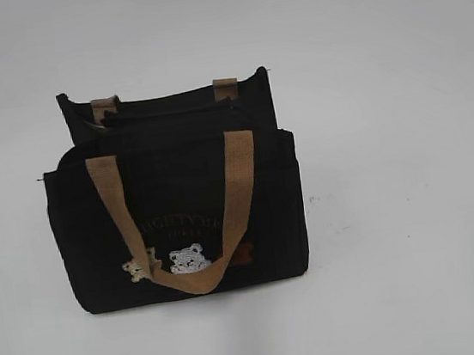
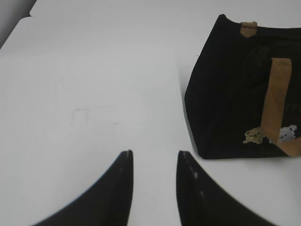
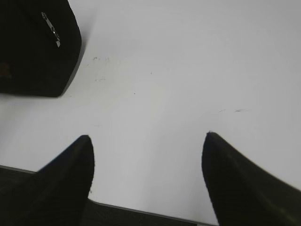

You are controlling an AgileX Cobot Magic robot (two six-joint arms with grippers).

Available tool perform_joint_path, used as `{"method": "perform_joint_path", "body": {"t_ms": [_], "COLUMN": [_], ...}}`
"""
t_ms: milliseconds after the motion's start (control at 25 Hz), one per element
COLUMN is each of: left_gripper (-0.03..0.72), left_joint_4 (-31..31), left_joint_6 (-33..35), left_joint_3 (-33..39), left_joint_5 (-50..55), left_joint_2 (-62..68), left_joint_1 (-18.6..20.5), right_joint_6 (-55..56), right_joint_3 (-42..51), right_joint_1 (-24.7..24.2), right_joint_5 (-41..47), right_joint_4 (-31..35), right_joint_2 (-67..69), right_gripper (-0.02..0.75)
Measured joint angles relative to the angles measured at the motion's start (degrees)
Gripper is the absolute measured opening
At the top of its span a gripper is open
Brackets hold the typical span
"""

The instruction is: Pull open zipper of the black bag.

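Over bare table [image 2: 94, 84]: left pincer [image 2: 155, 162] part-open, right pincer [image 3: 148, 146] wide, both empty.

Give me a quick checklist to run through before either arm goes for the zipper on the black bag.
1. Bag standing upright on the table: ok. The black bag stands upright on the white table.
2. Front handle clear of the top: ok. The tan handle hangs down the front.
3. Zipper pull located: cannot tell. A small silvery metal piece shows on the bag's end in the right wrist view; whether it is the pull is unclear.
4. Left gripper free: ok. The left gripper holds nothing, jaws apart over bare table beside the bag.
5. Right gripper free: ok. The right gripper is open wide and empty.
6. Zipper state: cannot tell, too dark.
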Motion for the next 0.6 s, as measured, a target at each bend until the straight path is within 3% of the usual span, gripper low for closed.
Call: {"method": "perform_joint_path", "body": {"t_ms": [600], "left_gripper": [0.239], "left_joint_4": [0.0], "left_joint_6": [0.0], "left_joint_3": [0.0], "left_joint_5": [0.0], "left_joint_2": [0.0], "left_joint_1": [0.0], "right_joint_6": [0.3], "right_joint_3": [0.0], "right_joint_1": [0.0], "right_joint_5": [-0.1], "right_joint_4": [-1.1], "right_joint_2": [0.0], "right_gripper": [0.557]}}
